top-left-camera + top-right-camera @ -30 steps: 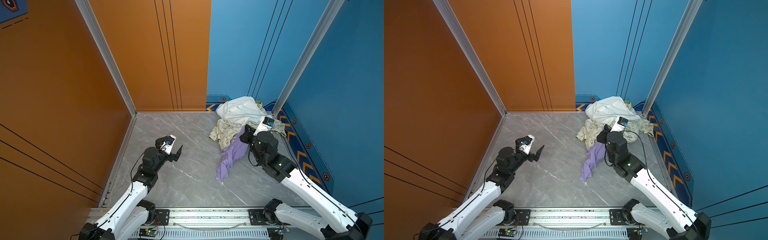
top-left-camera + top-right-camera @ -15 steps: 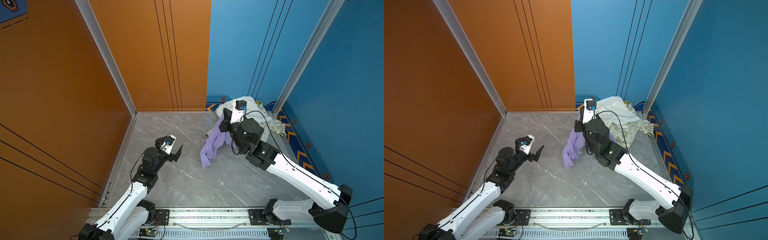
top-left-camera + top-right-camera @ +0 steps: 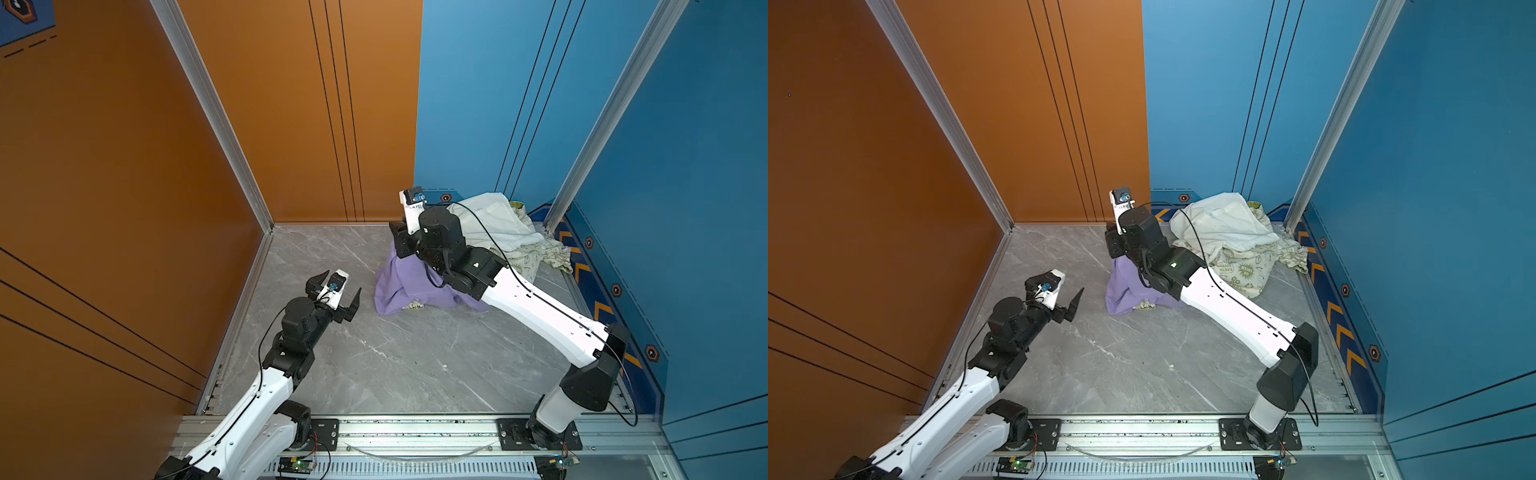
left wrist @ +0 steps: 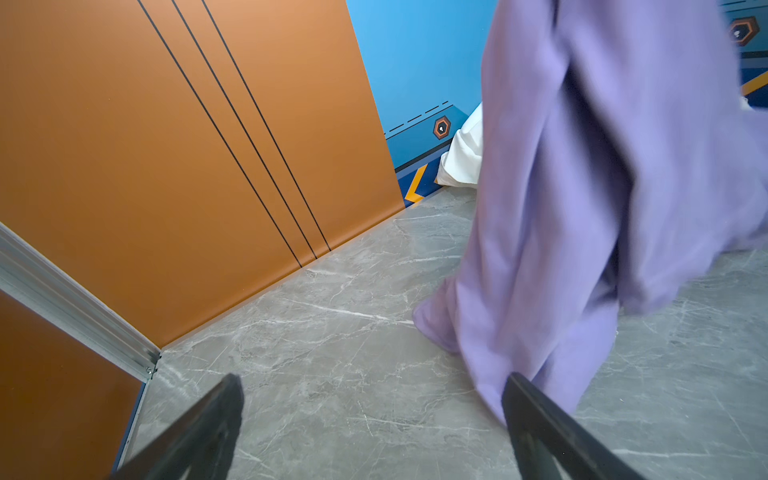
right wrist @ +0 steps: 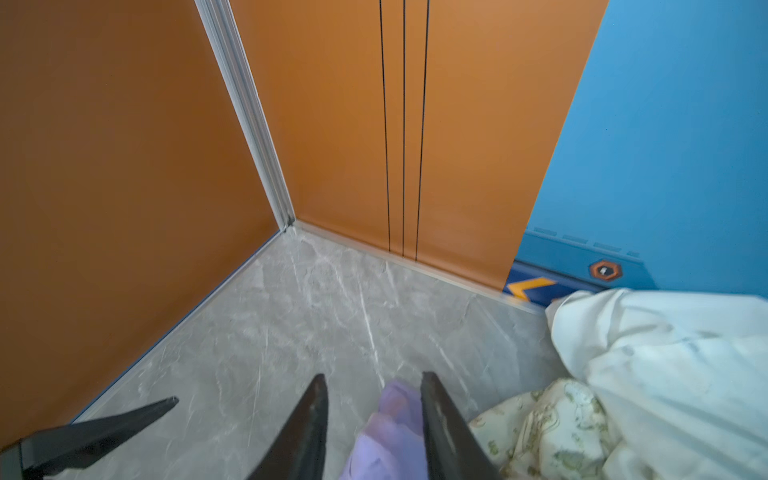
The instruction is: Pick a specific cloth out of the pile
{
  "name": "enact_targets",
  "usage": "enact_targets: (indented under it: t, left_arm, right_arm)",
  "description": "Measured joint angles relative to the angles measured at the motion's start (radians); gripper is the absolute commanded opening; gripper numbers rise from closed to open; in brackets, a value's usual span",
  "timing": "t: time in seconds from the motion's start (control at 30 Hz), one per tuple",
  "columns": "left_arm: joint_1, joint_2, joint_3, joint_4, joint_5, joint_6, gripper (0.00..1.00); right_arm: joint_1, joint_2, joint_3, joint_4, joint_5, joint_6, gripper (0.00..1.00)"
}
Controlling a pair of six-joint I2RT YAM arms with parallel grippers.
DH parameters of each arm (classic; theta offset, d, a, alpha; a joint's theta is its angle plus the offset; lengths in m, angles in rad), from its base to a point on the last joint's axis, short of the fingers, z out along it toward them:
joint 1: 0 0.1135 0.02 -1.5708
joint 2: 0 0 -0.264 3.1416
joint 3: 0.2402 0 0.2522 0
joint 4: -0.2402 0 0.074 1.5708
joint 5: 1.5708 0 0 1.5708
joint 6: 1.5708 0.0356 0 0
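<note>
The lilac-purple cloth (image 3: 399, 282) (image 3: 1125, 286) hangs down to the grey floor, left of the pile and under my right gripper (image 3: 401, 245) (image 3: 1113, 245). In the right wrist view the right gripper (image 5: 374, 375) is opening; a fold of the cloth (image 5: 395, 432) lies between the parted fingers, against one of them. The left wrist view shows the cloth (image 4: 582, 166) blurred and draping down to the floor. My left gripper (image 3: 340, 282) (image 4: 372, 377) is open and empty, hovering a little left of the cloth. The pile (image 3: 494, 224) (image 3: 1225, 224) stays in the back right corner.
The pile is a white shirt (image 5: 665, 353) over a cream cloth with green doodle print (image 3: 1246, 266) (image 5: 548, 424). A scrap of the doodle print (image 3: 411, 306) peeks from under the purple cloth. Orange walls close the left and back, blue walls the right.
My right arm swung left, away from the pile, carrying the purple cloth. Its jaws are now opening and the cloth still hangs down to the floor. The left arm has not moved.
</note>
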Motion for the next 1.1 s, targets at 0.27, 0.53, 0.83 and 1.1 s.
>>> enact_targets:
  t: [0.27,0.53,0.83,1.1]
  left_arm:
    - [-0.003,-0.002,-0.005,0.0,-0.019,0.007,0.98]
    - [-0.004,-0.002,-0.005,0.0,-0.024,0.007,0.98]
    - [-0.011,-0.001,-0.005,0.0,-0.026,0.007,0.98]
    - [-0.017,-0.001,-0.005,0.0,-0.026,0.009,0.98]
  right_arm:
    - [-0.106,-0.039,-0.145,-0.178,-0.073,0.062,0.69]
    - [-0.214,-0.22,-0.383,-0.202,-0.073,0.106,0.7]
    - [-0.249,-0.22,-0.597,-0.217,-0.118,0.15,0.71]
    - [-0.232,-0.072,-0.613,-0.217,-0.159,0.176,0.7]
